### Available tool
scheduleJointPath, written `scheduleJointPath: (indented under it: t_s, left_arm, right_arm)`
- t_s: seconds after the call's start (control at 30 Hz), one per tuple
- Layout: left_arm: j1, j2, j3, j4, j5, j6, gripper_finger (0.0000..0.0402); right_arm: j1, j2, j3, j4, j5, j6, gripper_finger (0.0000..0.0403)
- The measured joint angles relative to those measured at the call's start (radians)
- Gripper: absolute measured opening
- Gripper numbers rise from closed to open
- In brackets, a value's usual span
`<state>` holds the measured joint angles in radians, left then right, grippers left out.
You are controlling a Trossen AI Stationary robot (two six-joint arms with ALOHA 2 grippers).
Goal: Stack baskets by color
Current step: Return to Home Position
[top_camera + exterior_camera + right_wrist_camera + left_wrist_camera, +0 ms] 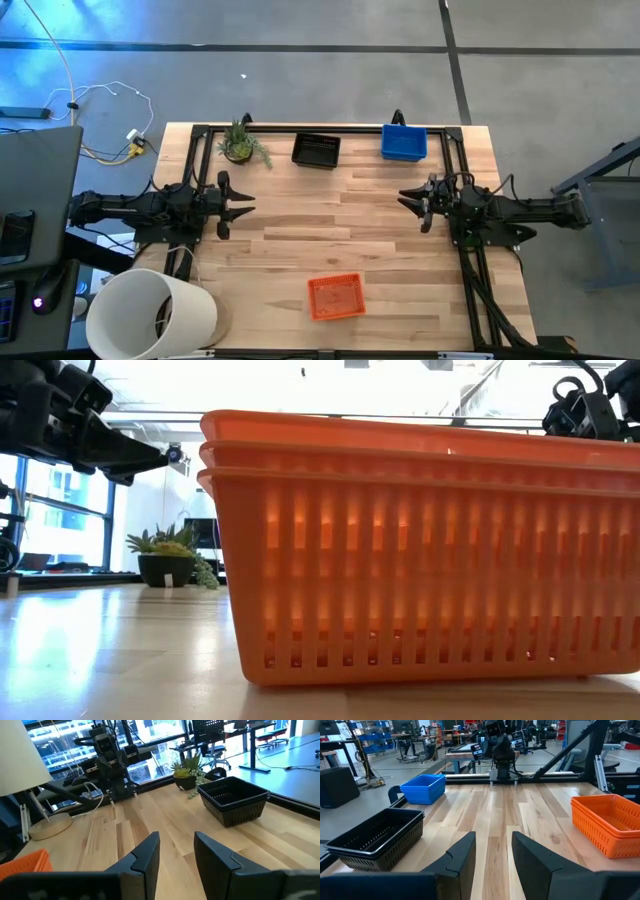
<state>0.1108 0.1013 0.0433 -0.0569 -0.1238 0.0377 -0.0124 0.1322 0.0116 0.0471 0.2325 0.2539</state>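
Three stacks of baskets stand on the wooden table. The orange baskets (335, 297) rest nested near the front edge; the low view shows three rims (420, 450). The black baskets (316, 151) sit at the far edge, the blue baskets (404, 142) to their right. My left gripper (243, 205) hovers open at the table's left side, pointing level toward the right. My right gripper (410, 198) hovers open at the right side, pointing left. Nothing lies between either pair of fingers (492, 855) (175, 852).
A small potted plant (240, 145) stands at the far left by the black baskets. A lamp with a big white shade stands at the near left corner. Black frame rails (465, 160) run along the table's sides. Bare wood spans the middle between the arms.
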Motion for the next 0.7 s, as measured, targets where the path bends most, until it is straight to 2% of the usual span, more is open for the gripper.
scheduleJointPath:
  t_s: [0.7]
  left_arm:
    - [0.0, 0.0, 0.0, 0.0, 0.0, 0.0, 0.0115]
  right_arm:
    - [0.0, 0.0, 0.0, 0.0, 0.0, -0.008, 0.011]
